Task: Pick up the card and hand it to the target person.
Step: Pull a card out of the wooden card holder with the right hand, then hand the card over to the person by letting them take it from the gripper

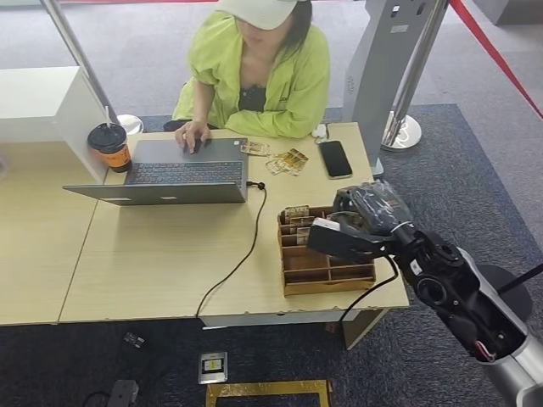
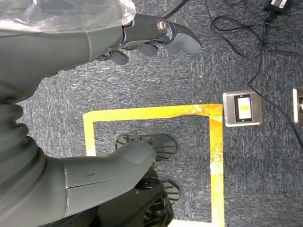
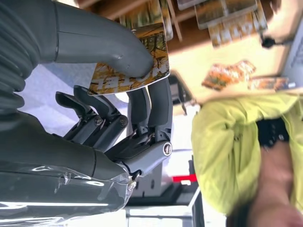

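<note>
**Card pinched in right hand, above the tray, not yet handed over**

Card (image 3: 143,56) sits between my right hand's (image 1: 368,216) thumb and two fingers (image 3: 159,101). Thumb presses one printed face, fingers back the other; remaining fingers are curled in, off the card. The hand hangs over the wooden tray (image 1: 327,275) at the worktop's (image 1: 153,254) right end, and the head view doesn't show the card itself.

Handling, my judgement:
- Thin, flat, rectangular, glossy orange-and-green print. Very light, so weight is no issue.
- Slick faces on smooth grey finger pads, so it could slide or pivot out if pinch pressure drops.
- Looks semi-stiff: it should stay flat in a pinch but may bow if squeezed hard.
- Grip is on one end with the rest sticking out free. That's good, as the free end is where the person (image 1: 262,76) can take it.

Surroundings: tray is plain wood with divided compartments and more cards stacked on edge at the far side. Loose cards (image 1: 288,161) lie near the phone (image 1: 335,158). Worktop is pale wood laminate, smooth. Person in a lime jacket sits across it, one hand on the laptop (image 1: 179,170).

Left hand (image 2: 150,42) hangs over grey carpet, fingers loosely apart, holding nothing.
</note>
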Motion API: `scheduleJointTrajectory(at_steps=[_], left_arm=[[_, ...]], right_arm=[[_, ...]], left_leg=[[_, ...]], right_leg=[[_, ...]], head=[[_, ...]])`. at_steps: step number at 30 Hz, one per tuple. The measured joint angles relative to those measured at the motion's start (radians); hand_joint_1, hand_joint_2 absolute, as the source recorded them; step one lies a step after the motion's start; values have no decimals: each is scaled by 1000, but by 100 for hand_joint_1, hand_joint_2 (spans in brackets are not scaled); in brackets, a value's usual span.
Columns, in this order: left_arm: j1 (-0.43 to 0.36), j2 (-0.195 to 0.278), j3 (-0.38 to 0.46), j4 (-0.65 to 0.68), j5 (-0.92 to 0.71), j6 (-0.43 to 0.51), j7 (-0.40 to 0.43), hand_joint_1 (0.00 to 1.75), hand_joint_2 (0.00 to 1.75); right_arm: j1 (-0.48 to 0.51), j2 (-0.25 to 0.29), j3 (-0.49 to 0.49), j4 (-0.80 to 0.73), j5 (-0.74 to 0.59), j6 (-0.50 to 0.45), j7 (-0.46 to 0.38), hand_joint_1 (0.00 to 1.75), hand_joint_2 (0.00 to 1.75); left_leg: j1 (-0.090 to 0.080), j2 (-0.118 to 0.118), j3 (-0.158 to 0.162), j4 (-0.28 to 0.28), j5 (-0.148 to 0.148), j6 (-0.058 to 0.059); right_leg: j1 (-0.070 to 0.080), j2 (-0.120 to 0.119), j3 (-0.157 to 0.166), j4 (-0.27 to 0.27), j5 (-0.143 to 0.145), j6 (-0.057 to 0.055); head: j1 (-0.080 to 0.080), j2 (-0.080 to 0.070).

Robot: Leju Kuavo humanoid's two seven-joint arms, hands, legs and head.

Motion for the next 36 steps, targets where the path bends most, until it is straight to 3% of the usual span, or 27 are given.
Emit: scheduleJointTrajectory(at_steps=[9,17,28,36], left_arm=[[-1,0,0,0,0,1,5,0,175],[-14,-5,0,0,-11,4,11,0,175],[-46,-23,-10,0,-52,6,38,0,175],[-56,-29,-25,0,-44,13,45,0,175]], right_arm=[[-111,-58,5,-71,-66,-5,6,175,175],[-181,-41,52,-15,154,-151,21,175,175],[-318,142,145,335,409,-461,-8,175,175],[-405,295,194,616,515,-564,-22,168,175]], left_leg=[[0,0,0,0,0,0],[0,-1,-1,-1,0,0],[1,-3,-1,-1,1,0],[1,-3,-2,-1,1,0]], right_leg=[[0,0,0,0,0,0],[0,-1,1,0,0,0],[0,-2,1,1,0,0],[0,-2,0,1,0,0]], head=[[0,0],[0,0],[-1,0],[0,0]])
